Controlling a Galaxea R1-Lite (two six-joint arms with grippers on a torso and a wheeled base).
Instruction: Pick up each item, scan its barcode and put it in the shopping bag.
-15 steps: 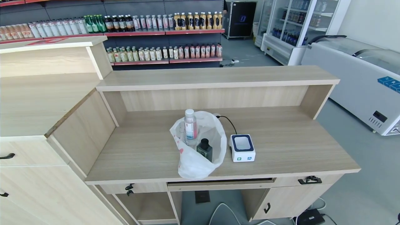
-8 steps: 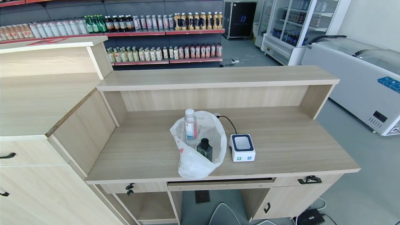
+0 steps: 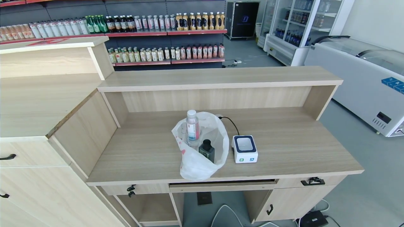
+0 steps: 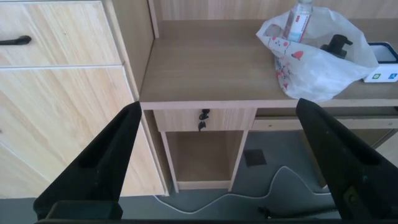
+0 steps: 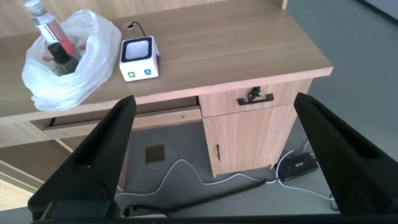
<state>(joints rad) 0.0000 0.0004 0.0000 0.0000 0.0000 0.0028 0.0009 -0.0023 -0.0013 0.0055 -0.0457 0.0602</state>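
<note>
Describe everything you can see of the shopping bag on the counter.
The shopping bag is thin, crinkled white plastic, partly see-through, with small red markings on one side. It sits slumped on the wooden counter near the front edge, mouth open upward. Inside stand a clear bottle with a white cap and a shorter dark bottle. The scanner sits just beside it.

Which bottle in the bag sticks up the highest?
The clear bottle with the white cap. It rises above the rim of the shopping bag, while the dark, black-capped bottle sits lower.
</note>
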